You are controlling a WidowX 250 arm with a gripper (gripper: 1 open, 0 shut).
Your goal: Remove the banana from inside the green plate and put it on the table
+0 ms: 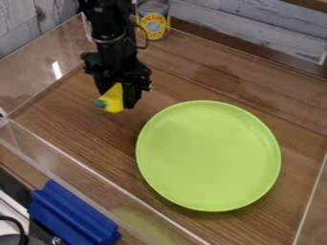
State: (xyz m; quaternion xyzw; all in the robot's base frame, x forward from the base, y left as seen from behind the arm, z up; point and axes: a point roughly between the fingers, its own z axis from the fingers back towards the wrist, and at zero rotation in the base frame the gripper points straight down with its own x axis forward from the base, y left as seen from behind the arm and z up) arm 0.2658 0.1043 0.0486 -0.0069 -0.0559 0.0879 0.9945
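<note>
My gripper (117, 96) hangs pointing down over the table (76, 144), to the left of the green plate (209, 155), shut on the banana (113, 100). The small yellow banana shows between the black fingers, its lower end close to the wood; whether it touches the table I cannot tell. The lime-green plate lies flat at the centre right with nothing in it. The arm rises from the gripper toward the top of the view.
Clear acrylic walls (32, 72) line the table's edges. A blue block (73, 218) sits at the lower left outside the wall. A yellow-labelled can (155, 25) stands behind the back wall near the arm.
</note>
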